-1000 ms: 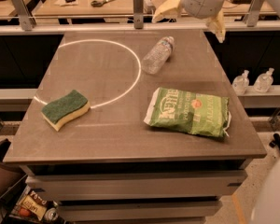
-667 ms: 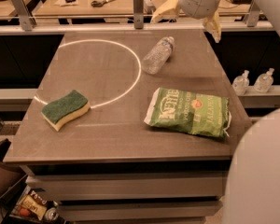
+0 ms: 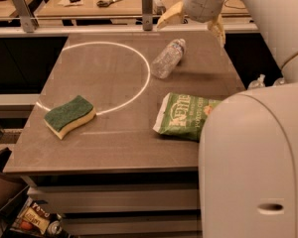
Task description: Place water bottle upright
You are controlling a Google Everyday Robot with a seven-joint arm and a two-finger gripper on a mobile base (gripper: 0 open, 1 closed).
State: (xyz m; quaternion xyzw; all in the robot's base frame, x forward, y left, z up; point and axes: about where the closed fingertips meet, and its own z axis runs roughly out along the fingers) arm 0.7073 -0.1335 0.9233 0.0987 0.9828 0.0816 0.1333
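Note:
The water bottle is a small clear crinkly plastic bottle with a pale label band. It lies on its side at the back middle of the grey table, cap pointing to the far right. My gripper hangs above the table's far edge, just behind and above the bottle. Its two cream fingers are spread wide apart and hold nothing. It is not touching the bottle.
A green chip bag lies flat at the right. A green and yellow sponge lies at the front left. A white circle line is marked on the table. My white arm body fills the lower right. White pump bottles stand beyond the right edge.
My gripper has moved slightly down and left toward the bottle. My arm body has swung into the lower right and hides part of the chip bag. The bottle has not moved.

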